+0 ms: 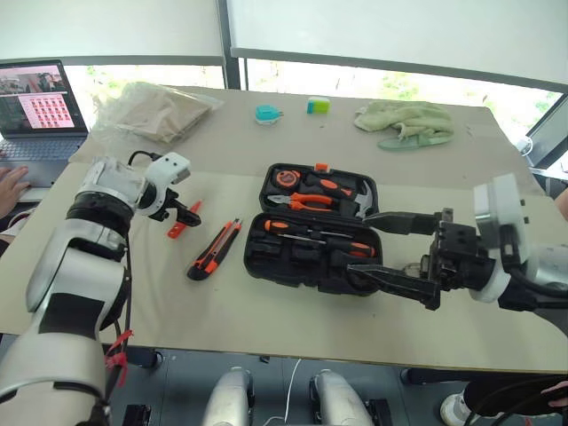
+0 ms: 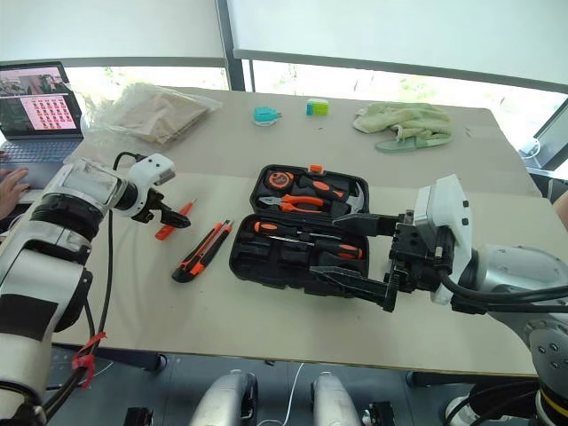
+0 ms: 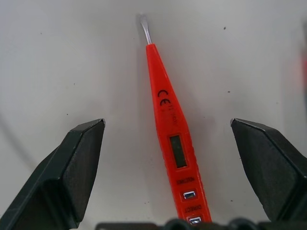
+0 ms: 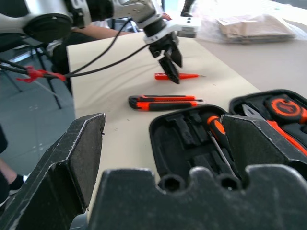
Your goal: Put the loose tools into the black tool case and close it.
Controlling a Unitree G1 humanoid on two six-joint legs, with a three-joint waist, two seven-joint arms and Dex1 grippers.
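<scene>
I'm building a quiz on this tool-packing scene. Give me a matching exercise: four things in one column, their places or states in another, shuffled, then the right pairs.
Things:
1. orange tester screwdriver
2. utility knife
3. black tool case
4. left gripper

Places or states:
A. lying open on the table, tools in its slots
B. open, poised over the tester
C. flat on the table between the tester and the case
D. on the table, lined up between two open black fingers

Pairs: 1-D, 2-C, 3-A, 4-B
</scene>
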